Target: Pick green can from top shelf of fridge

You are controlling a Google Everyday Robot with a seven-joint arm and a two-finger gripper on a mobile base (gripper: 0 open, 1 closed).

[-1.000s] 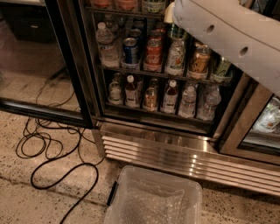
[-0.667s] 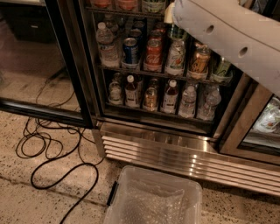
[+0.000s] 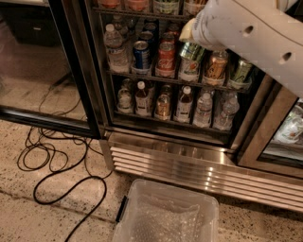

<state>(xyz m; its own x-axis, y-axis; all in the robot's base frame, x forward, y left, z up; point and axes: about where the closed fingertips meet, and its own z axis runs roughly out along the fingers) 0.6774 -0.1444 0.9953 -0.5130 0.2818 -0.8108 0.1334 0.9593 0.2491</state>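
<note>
Green can (image 3: 165,5) sits on the middle shelf (image 3: 142,13) of the fridge (image 3: 175,160), near the top of the view.
Your gripper (image 3: 188,30) hangs at the tip of the white arm (image 3: 251,38), at the top of the can. It is closed. You could bump the white can (image 3: 194,5) next to it, or catch the shelf rail, because the arm hides so much there.

1 raised camera faces down, near the fridge (image 3: 189,165).
</note>
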